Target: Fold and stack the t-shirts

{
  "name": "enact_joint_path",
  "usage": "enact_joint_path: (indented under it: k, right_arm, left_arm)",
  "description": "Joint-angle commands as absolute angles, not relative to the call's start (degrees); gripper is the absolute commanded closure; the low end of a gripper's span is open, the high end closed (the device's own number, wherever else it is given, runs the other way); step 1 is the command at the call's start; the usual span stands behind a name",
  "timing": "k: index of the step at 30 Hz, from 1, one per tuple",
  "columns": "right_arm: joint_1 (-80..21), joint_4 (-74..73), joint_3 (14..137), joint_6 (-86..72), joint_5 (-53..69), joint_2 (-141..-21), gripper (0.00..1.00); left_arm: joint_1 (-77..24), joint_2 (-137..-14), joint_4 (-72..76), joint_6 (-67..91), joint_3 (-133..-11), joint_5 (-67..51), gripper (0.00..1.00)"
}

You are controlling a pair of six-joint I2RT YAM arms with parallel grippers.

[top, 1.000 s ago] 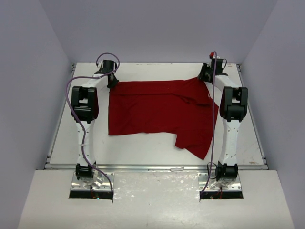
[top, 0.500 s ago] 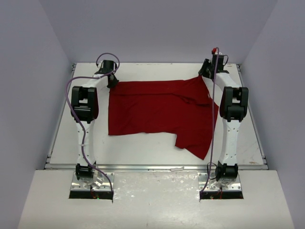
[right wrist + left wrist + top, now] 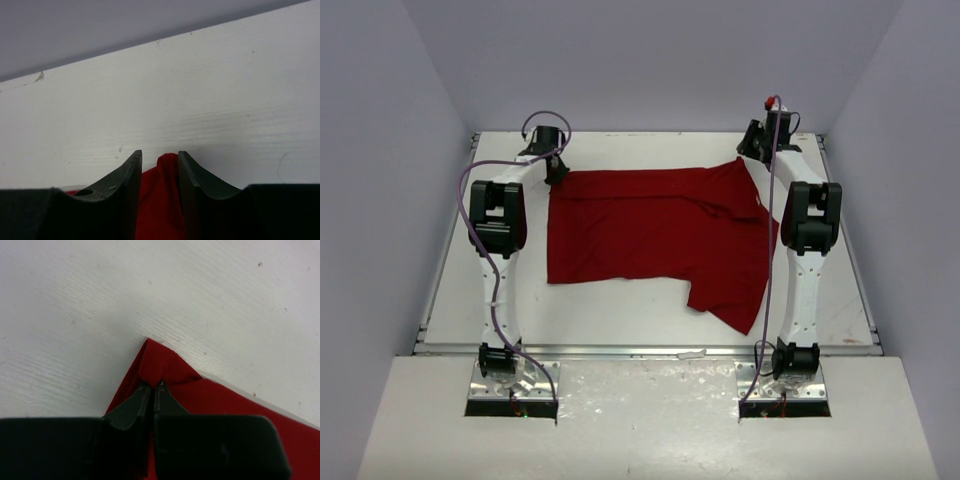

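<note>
Now, t-shirt point(image 3: 650, 230): spread deep-red across the table point(image 3: 620, 315), its near-right part rumpled.
Left gripper point(image 3: 151, 386): tips pressed together on the far-left corner, unmoved since a second ago.
Right gripper point(image 3: 160, 159): narrowed onto a bunch of cloth at the far-right corner, shifted slightly farther back.
Far-right corner: now drawn up into a point.

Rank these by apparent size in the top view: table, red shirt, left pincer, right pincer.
1. table
2. red shirt
3. left pincer and right pincer: they look alike, so I do not rank them.
</note>
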State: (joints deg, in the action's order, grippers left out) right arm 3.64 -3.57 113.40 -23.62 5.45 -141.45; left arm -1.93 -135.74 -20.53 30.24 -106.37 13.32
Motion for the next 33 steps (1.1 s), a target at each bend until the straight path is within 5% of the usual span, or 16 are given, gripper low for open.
enact_joint_path:
  k: [1,14,20,33]
  right_arm:
    - [4.04,-2.72,112.5,-22.59,6.24,-139.83,0.63]
    - [3.96,-1.49,109.25,-22.32,6.42,-138.96,0.69]
    - [3.96,-1.67,109.42,-21.97,5.45,-138.52,0.99]
    - [5.35,0.72,94.57,-39.61,-16.33,-128.32,0.99]
  left_arm:
    - [-1.76,-134.47,-20.3,29.97,-105.12,11.95,0.99]
    - [-1.76,-134.74,-20.39,30.06,-105.03,12.04,1.0]
    - [-1.76,-134.82,-20.3,30.06,-104.85,11.87,1.0]
    - [-1.49,-129.21,-16.1,36.46,-97.13,15.38,1.0]
